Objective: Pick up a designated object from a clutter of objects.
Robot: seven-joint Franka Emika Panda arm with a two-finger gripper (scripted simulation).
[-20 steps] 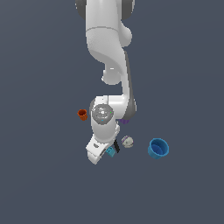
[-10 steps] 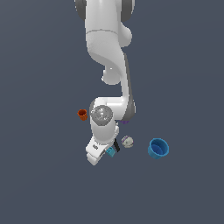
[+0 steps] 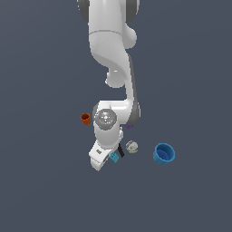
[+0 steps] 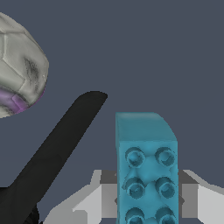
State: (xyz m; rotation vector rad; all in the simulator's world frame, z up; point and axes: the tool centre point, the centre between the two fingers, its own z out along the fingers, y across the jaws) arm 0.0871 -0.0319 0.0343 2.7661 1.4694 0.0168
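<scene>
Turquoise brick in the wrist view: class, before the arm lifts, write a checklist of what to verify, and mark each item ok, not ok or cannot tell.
1. The turquoise brick sits between the fingers of the end effector: ok.
2. Fingers pressing the brick's sides: cannot tell; the contact lines are hidden.
3. Black clamp apart from the brick: ok, a gap shows between them.
4. Whitish ball away from the brick: ok.
5. Blue cup and orange cup out of the lift path: ok, both stand off to the sides in the exterior view.
</scene>
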